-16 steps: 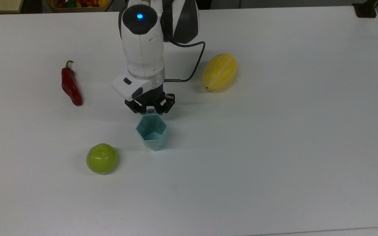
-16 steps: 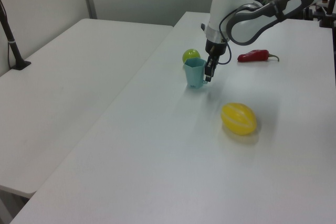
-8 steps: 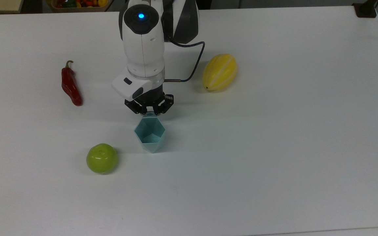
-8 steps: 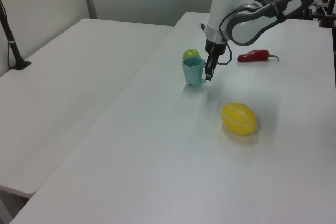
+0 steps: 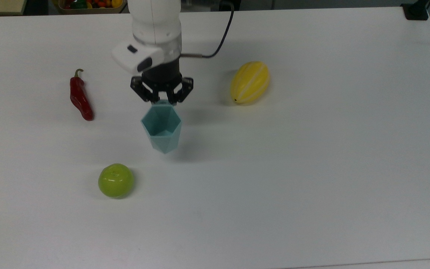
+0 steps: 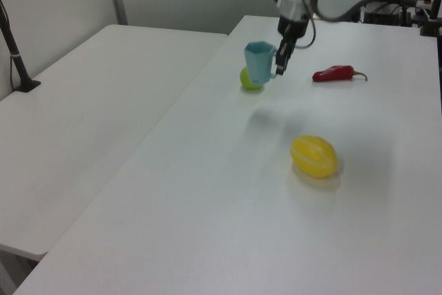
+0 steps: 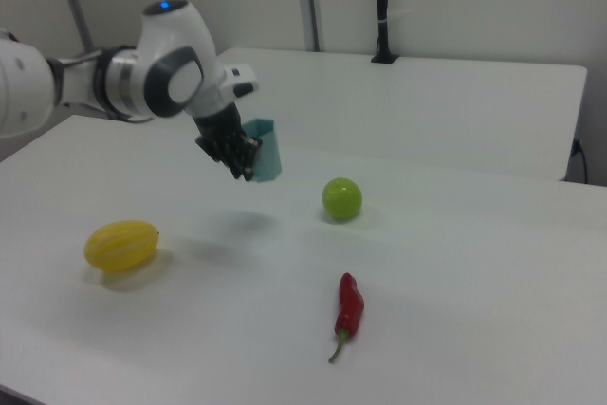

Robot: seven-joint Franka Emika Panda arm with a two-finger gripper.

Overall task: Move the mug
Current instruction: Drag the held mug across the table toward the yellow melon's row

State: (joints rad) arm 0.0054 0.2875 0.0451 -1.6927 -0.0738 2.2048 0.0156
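White bench (image 5: 312, 168) is carrying all things. Robot arm (image 5: 157, 22) is reaching in from top view's top edge. Tool (image 5: 162, 100) is gripping mug (image 5: 161, 129) by handle on its side, fingers closed on it. Mug is hanging upright in air above bench, shadow lying under it in left view. Yellow melon (image 5: 249, 82) is lying well apart at top view's right. Green apple (image 5: 115, 180) is sitting near, below mug in top view. Red chili (image 5: 80, 96) is lying at top view's left.

I see a pale teal faceted mug (image 5: 161, 127), a pale-striped yellow melon (image 5: 249, 82), a glossy green apple (image 5: 115, 180), a dark red chilli pepper (image 5: 80, 97) and a plain white table (image 5: 312, 149).
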